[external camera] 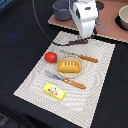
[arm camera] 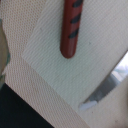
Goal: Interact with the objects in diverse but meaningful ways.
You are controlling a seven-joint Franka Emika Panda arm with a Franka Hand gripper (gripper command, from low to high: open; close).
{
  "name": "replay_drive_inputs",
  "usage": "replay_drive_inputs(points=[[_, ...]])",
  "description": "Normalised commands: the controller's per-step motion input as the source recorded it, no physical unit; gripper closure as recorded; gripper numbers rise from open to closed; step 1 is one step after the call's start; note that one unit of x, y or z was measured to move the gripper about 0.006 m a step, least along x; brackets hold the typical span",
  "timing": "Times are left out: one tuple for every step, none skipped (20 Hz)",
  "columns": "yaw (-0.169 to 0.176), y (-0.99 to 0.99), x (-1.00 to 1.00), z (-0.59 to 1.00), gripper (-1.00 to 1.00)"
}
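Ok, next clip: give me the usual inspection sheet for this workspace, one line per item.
Surface: dark table with a striped placemat laid on it.
Job's things: red tomato, orange bread block, yellow bar, fork and knife with orange handles, all on the placemat; dark red stick at its far edge; grey pot beyond.
Clutter: bowl on the brown board.
Grippers: gripper above the stick; jaws open.
Cables: black cable arcing to the arm.
Surroundings: blue slatted object at the top left corner, grey clutter at the bottom left.
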Motion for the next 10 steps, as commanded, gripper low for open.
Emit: replay_drive_inputs(points=[[0.000,0.21,-0.02,-0.41,-1.00],[0.000,0.22,-0.01,-0.40,-1.00],[0.000,0.21,0.00,-0.39,-1.00],[0.000,0.21,0.00,-0.35,-1.00],[0.000,0.18,0.00,-0.33,-1.00],[0.000,0.18,0.00,-0.30,-1.00],[0.000,0.19,0.00,-0.29,-1.00],[0.000,0.19,0.00,-0.29,-1.00],[0.000,0.17,0.00,-0.30,-1.00],[0.000,0.17,0.00,-0.30,-1.00]])
